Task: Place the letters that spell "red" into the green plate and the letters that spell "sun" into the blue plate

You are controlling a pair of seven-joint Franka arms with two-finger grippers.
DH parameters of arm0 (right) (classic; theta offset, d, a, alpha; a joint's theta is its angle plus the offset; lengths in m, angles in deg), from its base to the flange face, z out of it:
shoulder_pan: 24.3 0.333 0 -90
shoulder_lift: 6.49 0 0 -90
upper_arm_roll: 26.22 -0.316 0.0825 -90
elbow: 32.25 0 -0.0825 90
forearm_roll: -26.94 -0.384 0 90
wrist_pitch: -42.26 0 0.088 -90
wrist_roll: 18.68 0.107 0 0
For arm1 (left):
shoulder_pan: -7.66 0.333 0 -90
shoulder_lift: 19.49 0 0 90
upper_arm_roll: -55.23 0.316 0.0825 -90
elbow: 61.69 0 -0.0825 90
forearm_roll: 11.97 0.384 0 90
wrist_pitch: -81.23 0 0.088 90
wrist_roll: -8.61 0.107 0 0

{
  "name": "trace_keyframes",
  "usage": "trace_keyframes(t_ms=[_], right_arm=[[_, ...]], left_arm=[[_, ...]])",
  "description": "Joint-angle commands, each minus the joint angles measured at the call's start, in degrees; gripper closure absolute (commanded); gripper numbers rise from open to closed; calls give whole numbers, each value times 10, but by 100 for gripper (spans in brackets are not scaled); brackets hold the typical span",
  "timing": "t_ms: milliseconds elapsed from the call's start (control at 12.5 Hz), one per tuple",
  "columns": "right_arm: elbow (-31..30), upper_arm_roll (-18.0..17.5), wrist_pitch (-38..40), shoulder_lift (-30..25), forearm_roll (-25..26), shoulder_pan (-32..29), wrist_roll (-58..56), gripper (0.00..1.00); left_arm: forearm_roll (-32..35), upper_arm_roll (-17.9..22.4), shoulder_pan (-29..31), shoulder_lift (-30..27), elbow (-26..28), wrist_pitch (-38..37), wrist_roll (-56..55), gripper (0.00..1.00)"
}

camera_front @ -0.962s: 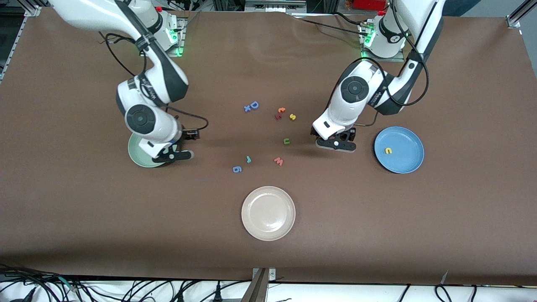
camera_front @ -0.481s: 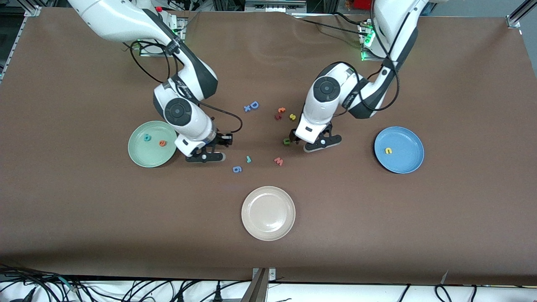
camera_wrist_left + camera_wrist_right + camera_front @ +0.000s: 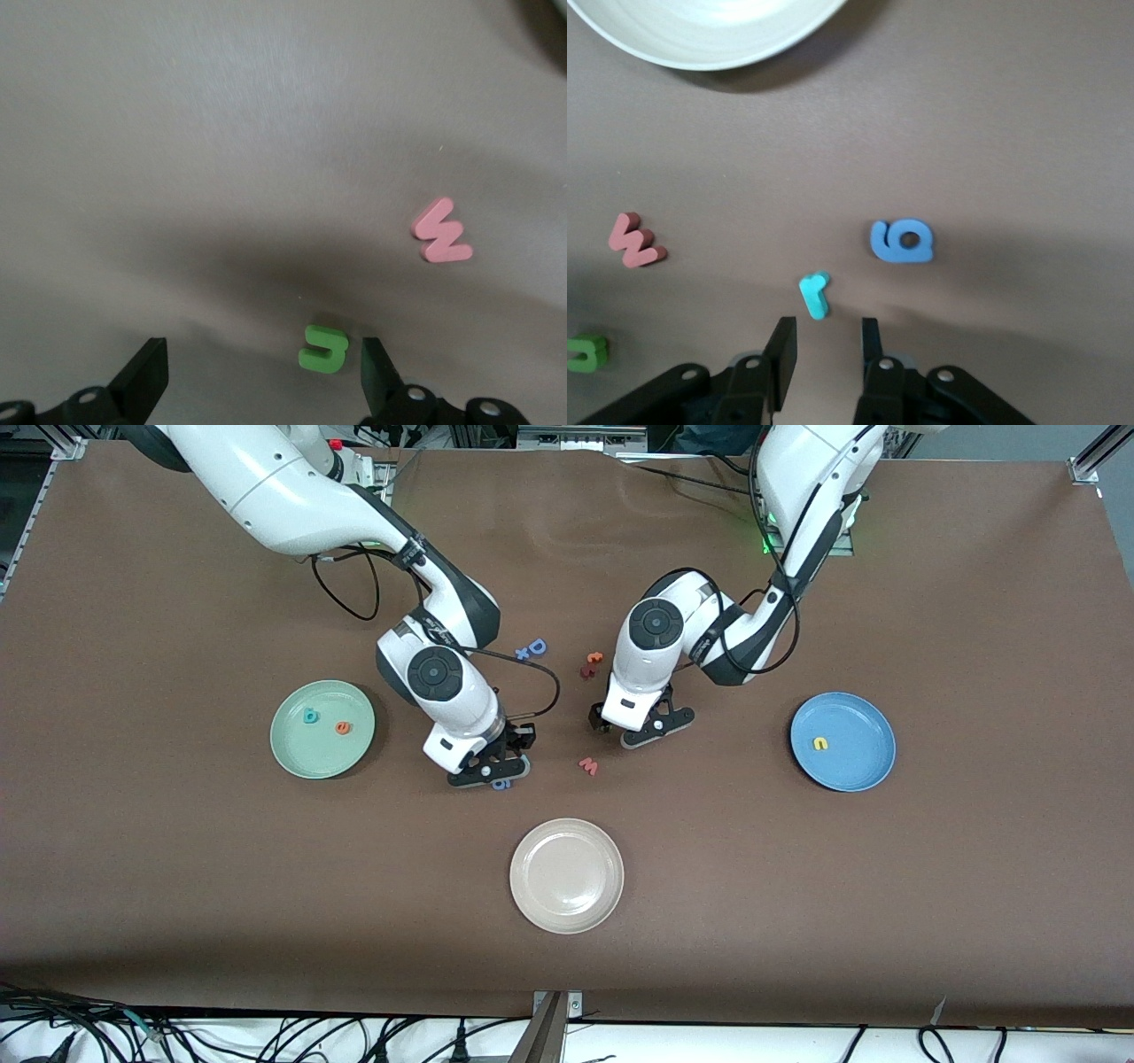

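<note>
A brown table (image 3: 974, 886) carries three plates and a scatter of tiny foam letters. The green plate (image 3: 301, 757) toward the right arm's end holds the teal "d" (image 3: 310, 716) and orange "e" (image 3: 342, 728), apart from each other. The teal "r" (image 3: 814, 295) lies on the table just ahead of the right gripper (image 3: 824, 350), whose fingers stand a narrow gap apart and hold nothing; the blue "g" (image 3: 902, 241) lies just beside the "r". The blue plate (image 3: 864, 775) toward the left arm's end holds the yellow "n" (image 3: 821, 743). The olive-green "u" (image 3: 323, 349) lies on the table between the wide-spread fingers of the left gripper (image 3: 261, 376), close to one of them. The salmon "w" (image 3: 442, 232) lies near it. The cream plate (image 3: 567, 917) sits nearest the front camera. The blue "D" (image 3: 537, 646) lies near the table's middle.
</note>
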Motion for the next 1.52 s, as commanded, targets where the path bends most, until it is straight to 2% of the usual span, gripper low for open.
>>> trace_keyframes(t_ms=[0,241,481,1042,1122,1203,1363,1443], right_arm=[[18,2,-18,21,13,5,-11,64],[18,2,-64,40,12,4,-35,64],[14,2,-67,43,12,6,-37,65],[10,4,-77,59,46,16,-37,65],[10,4,-77,58,50,16,-37,76],[10,5,-77,59,55,15,-37,78],[10,6,-77,58,68,16,-37,100],[10,6,-77,58,72,15,-39,100]], left_arm=[[-4,15,-25,22,-31,0,-15,7],[43,14,-33,32,-32,0,-15,7],[74,14,-35,42,-32,-1,-10,7],[76,15,-45,43,-32,0,-8,6],[76,15,-46,45,-33,0,-8,6],[76,15,-47,47,-33,0,-9,6],[78,15,-52,53,-43,0,-13,6],[80,15,-53,54,-43,0,-14,7]])
